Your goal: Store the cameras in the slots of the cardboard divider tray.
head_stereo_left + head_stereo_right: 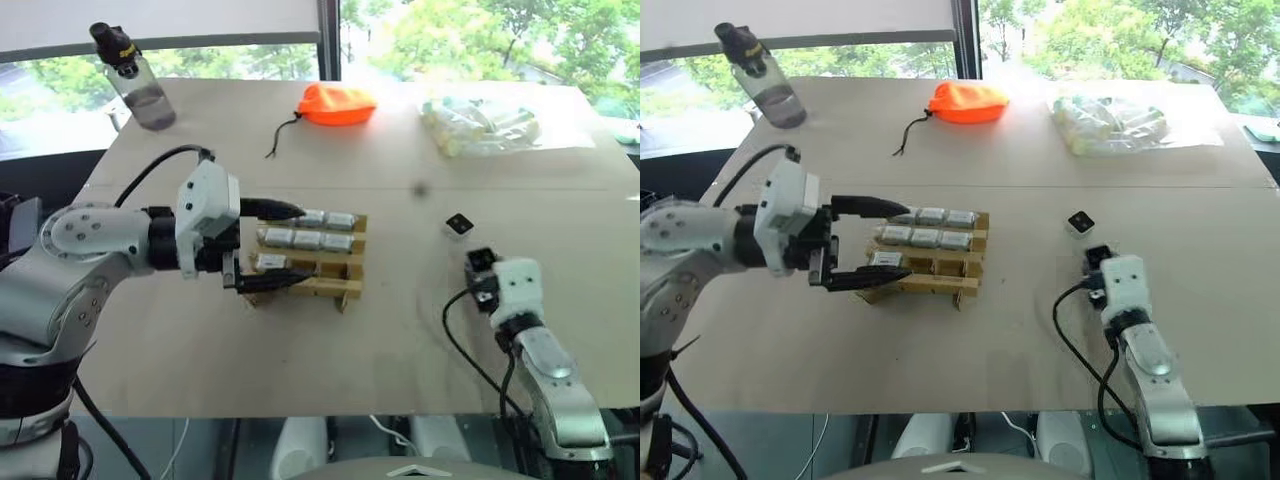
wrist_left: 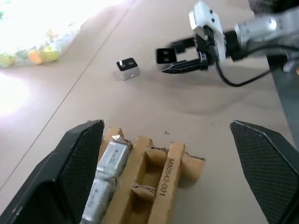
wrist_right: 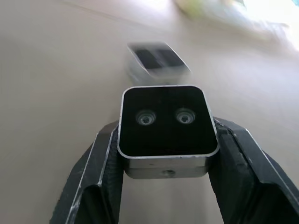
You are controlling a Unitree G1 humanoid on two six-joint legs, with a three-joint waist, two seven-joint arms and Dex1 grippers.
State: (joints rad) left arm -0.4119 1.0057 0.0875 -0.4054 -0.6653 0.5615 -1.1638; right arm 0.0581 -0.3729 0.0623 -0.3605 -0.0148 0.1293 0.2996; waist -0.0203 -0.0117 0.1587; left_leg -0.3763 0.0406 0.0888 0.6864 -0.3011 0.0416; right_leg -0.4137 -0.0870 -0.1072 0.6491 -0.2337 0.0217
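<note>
Beyond the pale wooden tabletop [image 1: 330,330] we see leafy windows. Our right wrist view shows our right gripper [image 3: 164,154], jaws clamped on a silver-grey camera with a black two-lens face [image 3: 164,122]. Our left wrist view reads "M80542-001" on the tan slotted cardboard divider tray [image 2: 164,179] between the wide jaws of our left gripper [image 1: 268,246]; another small boxy camera [image 1: 459,224] lies loose.

Water bottle [image 1: 140,82], orange pouch [image 1: 337,104] & clear bag w/ pale tubes [image 1: 482,127] along table's [image 1: 300,370] far edge.

light: bright daylight from window [image 1: 250,60] | glare: far worktop [image 1: 560,110] washed out | blur: loose camera [image 3: 158,60] smeared
</note>
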